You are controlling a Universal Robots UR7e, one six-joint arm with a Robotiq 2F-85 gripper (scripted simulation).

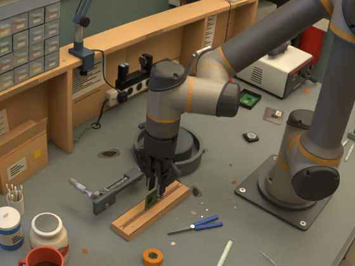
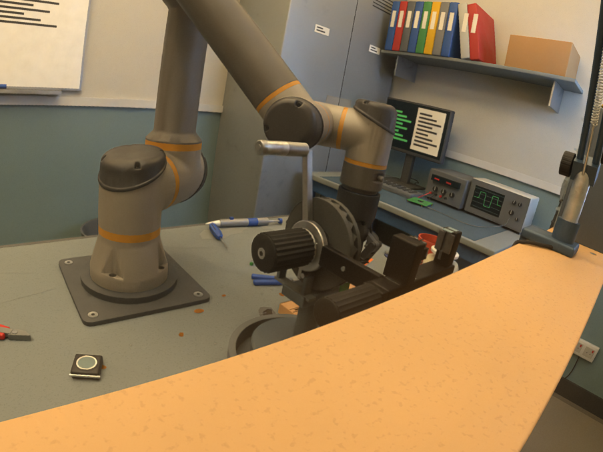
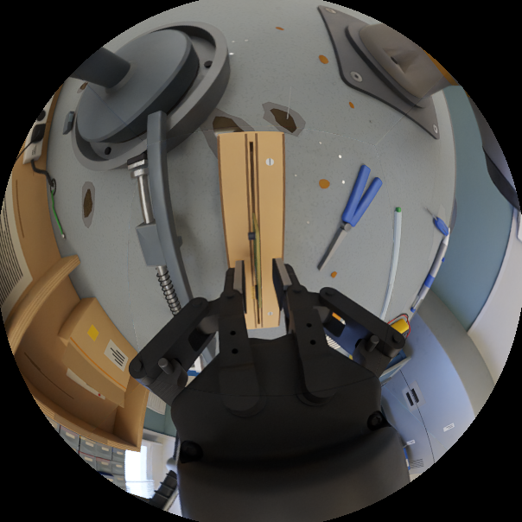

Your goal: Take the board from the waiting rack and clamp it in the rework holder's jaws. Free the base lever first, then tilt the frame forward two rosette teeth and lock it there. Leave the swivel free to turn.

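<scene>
My gripper (image 1: 157, 189) (image 3: 259, 277) points straight down over the wooden waiting rack (image 1: 151, 209) (image 3: 251, 221). It is open and holds nothing, with one finger on each side of the board. The green board (image 1: 152, 199) (image 3: 255, 243) stands on edge in the rack's slot. The rework holder (image 2: 336, 265) stands behind the rack on its round base (image 1: 187, 148). Its long lever (image 1: 104, 191) (image 3: 156, 204) reaches out to the left of the rack. A knurled knob (image 2: 282, 250) and a toothed rosette disc (image 2: 338, 233) sit on its side. My gripper is hidden behind the holder in the second side camera.
A red mug (image 1: 41, 257), jars (image 1: 49, 231) and a tape roll (image 1: 152, 256) sit near the front left. Blue-handled cutters (image 1: 199, 225) lie right of the rack. My arm's base plate (image 1: 285, 193) fills the right. A wooden shelf unit (image 1: 126, 57) runs along the back.
</scene>
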